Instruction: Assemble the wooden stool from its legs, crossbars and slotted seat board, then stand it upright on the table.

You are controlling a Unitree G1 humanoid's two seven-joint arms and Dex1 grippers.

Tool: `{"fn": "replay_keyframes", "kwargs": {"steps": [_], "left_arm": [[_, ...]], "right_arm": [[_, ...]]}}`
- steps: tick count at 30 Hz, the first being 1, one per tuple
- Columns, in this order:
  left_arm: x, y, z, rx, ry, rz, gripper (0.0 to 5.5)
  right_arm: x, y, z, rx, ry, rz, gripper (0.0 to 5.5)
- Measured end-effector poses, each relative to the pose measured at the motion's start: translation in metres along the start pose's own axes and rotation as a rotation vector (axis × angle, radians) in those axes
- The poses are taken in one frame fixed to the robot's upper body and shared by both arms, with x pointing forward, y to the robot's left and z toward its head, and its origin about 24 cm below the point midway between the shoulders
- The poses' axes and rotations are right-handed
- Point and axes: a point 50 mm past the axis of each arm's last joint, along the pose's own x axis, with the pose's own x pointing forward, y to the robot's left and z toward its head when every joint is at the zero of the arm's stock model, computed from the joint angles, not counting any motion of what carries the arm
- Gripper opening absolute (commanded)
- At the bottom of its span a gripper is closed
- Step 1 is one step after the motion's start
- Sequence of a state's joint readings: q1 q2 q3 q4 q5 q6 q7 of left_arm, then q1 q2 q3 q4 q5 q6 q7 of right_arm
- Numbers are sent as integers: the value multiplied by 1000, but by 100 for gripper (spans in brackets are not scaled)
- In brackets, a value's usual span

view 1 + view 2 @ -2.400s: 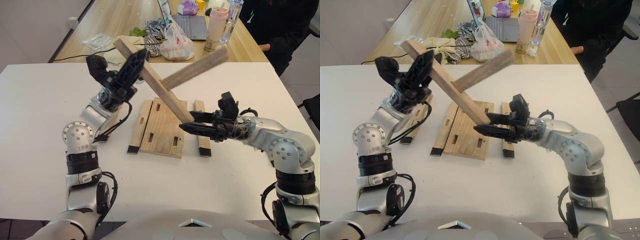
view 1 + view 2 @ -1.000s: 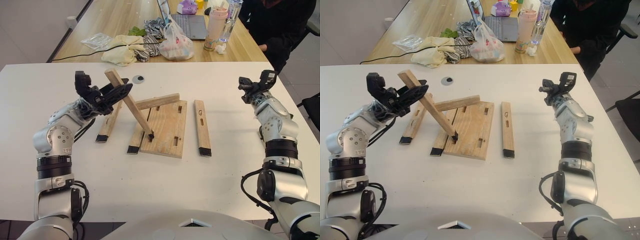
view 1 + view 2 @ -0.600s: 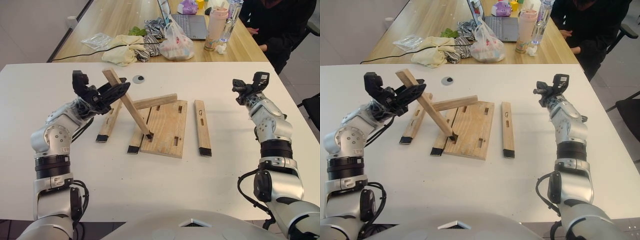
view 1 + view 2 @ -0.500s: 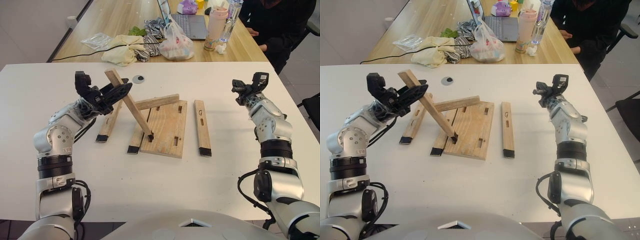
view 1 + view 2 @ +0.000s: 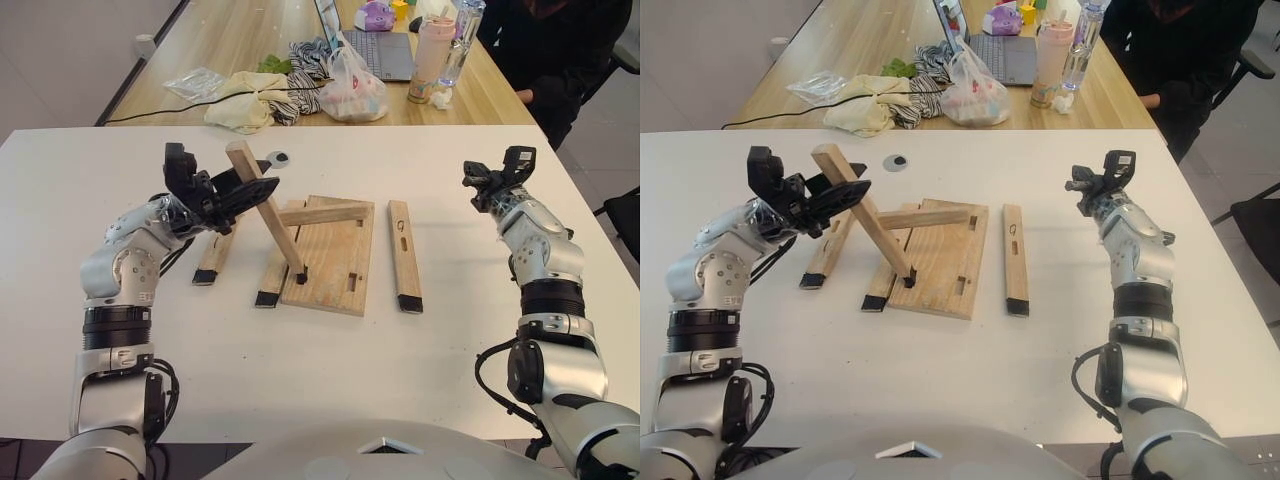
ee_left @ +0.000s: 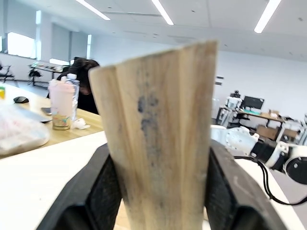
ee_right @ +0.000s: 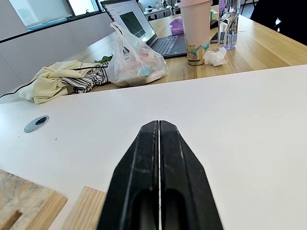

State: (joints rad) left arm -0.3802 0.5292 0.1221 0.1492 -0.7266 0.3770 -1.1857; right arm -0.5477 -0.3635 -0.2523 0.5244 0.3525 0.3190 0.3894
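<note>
My left gripper (image 5: 243,183) is shut on the upper part of a wooden leg (image 5: 272,222). The leg stands tilted, its black-tipped foot (image 5: 301,274) resting on the slotted seat board (image 5: 340,262), which lies flat mid-table. A crossbar (image 5: 322,213) juts from the leg to the right, level above the board. The left wrist view looks at the leg's end (image 6: 158,139) between the dark fingers (image 6: 93,191). Three more wooden pieces lie flat: one (image 5: 403,255) right of the board, one (image 5: 272,276) along its left edge, one (image 5: 214,255) farther left. My right gripper (image 5: 474,186) is shut and empty, raised over the table's right side.
A small grey disc (image 5: 278,157) sits on the white table (image 5: 300,380) behind the parts. Beyond the far edge stands a wooden table with a plastic bag (image 5: 352,88), a laptop (image 5: 378,45), a cup (image 5: 433,45) and clothes (image 5: 262,90).
My left gripper has moved down with the leg, which now stands steeper; the crossbar has swung over the seat board. The right arm has moved away to the right and lower.
</note>
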Motion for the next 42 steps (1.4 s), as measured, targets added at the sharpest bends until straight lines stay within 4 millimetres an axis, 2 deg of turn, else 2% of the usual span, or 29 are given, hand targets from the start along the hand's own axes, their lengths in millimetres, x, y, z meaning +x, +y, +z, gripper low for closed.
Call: {"fn": "replay_keyframes", "kwargs": {"steps": [3, 8, 10, 11, 13, 20, 24, 26, 28, 31, 33, 34, 38, 42], "left_arm": [[-2, -1, 6, 69, 46, -55, 209], [-16, 0, 12, 200, 199, -71, 209], [-26, -1, -1, 213, 330, -52, 205], [-33, -2, -18, 188, 426, -31, 202], [-35, -6, -32, 161, 478, -51, 201], [-19, 4, -5, 184, 563, -106, 201], [-11, 8, 9, 224, 636, -138, 201], [-1, 12, 20, 268, 700, -185, 201], [10, 15, 31, 305, 764, -231, 201], [21, 19, 44, 324, 835, -280, 201], [29, 23, 53, 345, 885, -308, 201], [31, 24, 56, 347, 904, -314, 201], [44, 26, 64, 396, 966, -356, 201], [61, 26, 75, 479, 1047, -407, 201]], "right_arm": [[0, 0, 0, -1, -1, 1, 0], [-1, 0, -1, -4, 0, 2, 0], [-2, 1, -3, -7, 6, 4, 0], [-1, 2, -4, -7, 11, 7, 0], [-1, 3, -5, -8, 20, 10, 0], [-2, 3, -6, -10, 20, 11, 0], [-2, 8, -10, -73, 46, 26, 0], [-2, 18, -15, -186, 61, 75, 0], [-3, 38, -24, -338, 76, 175, 0], [-11, 67, -50, -475, 143, 344, 0], [-21, 84, -77, -517, 221, 434, 0], [-23, 90, -82, -521, 215, 444, 0], [-20, 93, -85, -583, 200, 387, 0], [-17, 103, -91, -570, 182, 341, 0]]}}
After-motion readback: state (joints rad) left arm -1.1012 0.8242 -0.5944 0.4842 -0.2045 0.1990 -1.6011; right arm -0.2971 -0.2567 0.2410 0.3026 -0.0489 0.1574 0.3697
